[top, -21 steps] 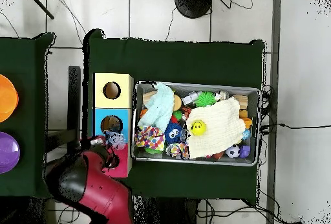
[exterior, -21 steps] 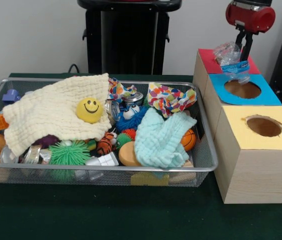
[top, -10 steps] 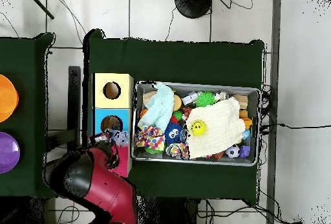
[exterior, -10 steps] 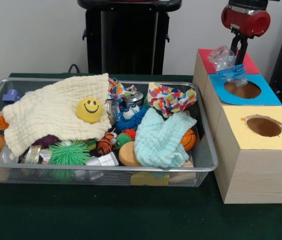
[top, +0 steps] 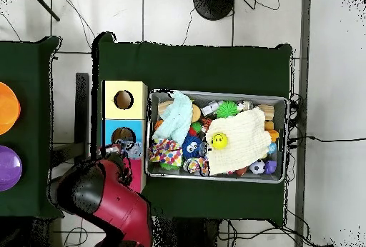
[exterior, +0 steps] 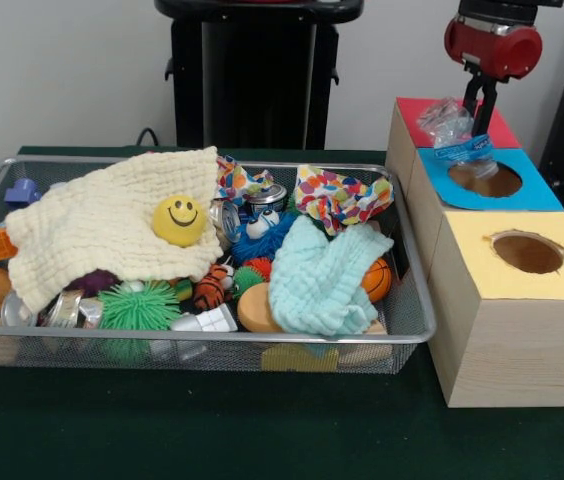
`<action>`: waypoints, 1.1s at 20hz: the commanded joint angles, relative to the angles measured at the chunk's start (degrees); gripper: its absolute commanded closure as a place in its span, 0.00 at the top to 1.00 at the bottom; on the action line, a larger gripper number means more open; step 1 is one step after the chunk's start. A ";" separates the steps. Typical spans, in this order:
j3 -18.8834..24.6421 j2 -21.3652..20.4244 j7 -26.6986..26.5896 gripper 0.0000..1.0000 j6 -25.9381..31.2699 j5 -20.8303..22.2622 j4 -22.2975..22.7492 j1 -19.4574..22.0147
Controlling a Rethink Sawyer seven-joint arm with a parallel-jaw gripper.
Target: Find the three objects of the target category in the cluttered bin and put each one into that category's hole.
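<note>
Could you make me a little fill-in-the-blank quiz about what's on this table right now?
1. The crumpled plastic bottle hangs from the gripper just above the box with the ____ top.
2. The smiley ball lying on the cream cloth is coloured ____.
3. The box nearest the camera in the front view has a ____ top.
4. All the toys and cloths sit in a wire mesh ____.

Missing words: blue; yellow; yellow; bin

One wire mesh bin [exterior: 417, 330]. Three box holes: red [exterior: 417, 112], blue [exterior: 487, 179], yellow [exterior: 528, 252]. Two plain cloths: cream [exterior: 92, 235], pale blue [exterior: 317, 280]. One yellow smiley ball [exterior: 180, 220]. One green spiky ball [exterior: 138, 306].
</note>
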State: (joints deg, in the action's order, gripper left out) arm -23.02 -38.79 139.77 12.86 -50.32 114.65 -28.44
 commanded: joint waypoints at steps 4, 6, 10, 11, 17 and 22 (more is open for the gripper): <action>9.77 2.40 14.14 0.00 -1.52 -3.78 -0.36 3.37; 9.65 2.67 14.80 0.00 -0.96 -4.10 -0.81 2.99; 8.14 3.56 16.31 0.00 1.15 -4.27 -2.55 1.63; 7.54 3.88 16.64 0.00 1.85 -4.15 -3.16 1.22; 6.22 4.57 17.11 0.00 4.17 -3.48 -4.54 0.34; 8.45 3.22 13.46 0.00 4.32 -2.73 -3.23 2.35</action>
State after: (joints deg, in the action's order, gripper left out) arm -20.53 -36.99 139.77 12.43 -52.16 112.91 -27.81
